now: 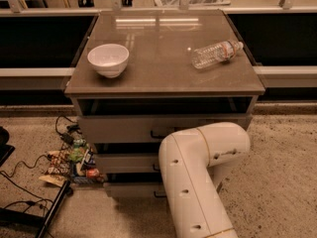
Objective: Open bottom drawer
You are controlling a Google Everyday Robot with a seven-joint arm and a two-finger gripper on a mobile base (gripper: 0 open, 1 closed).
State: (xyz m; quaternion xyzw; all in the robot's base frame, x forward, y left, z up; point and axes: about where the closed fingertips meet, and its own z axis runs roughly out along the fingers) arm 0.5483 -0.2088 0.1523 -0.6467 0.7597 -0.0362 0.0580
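Observation:
A grey-beige cabinet [163, 88] stands in the middle of the camera view with three drawers in its front. The bottom drawer [131, 188] is the lowest, narrow front; only the left end of its small black handle [158, 195] shows. Above it are the middle drawer [126, 161] and the top drawer [119, 129] with its larger handle. My white arm [198, 177] rises from the lower edge and bends in front of the drawers' right half. The gripper is hidden behind the arm.
A white bowl [108, 59] sits on the cabinet top at the left. A clear plastic bottle [215, 53] lies on its side at the right. Snack packets [74, 160] and black cables [29, 182] lie on the floor left of the cabinet.

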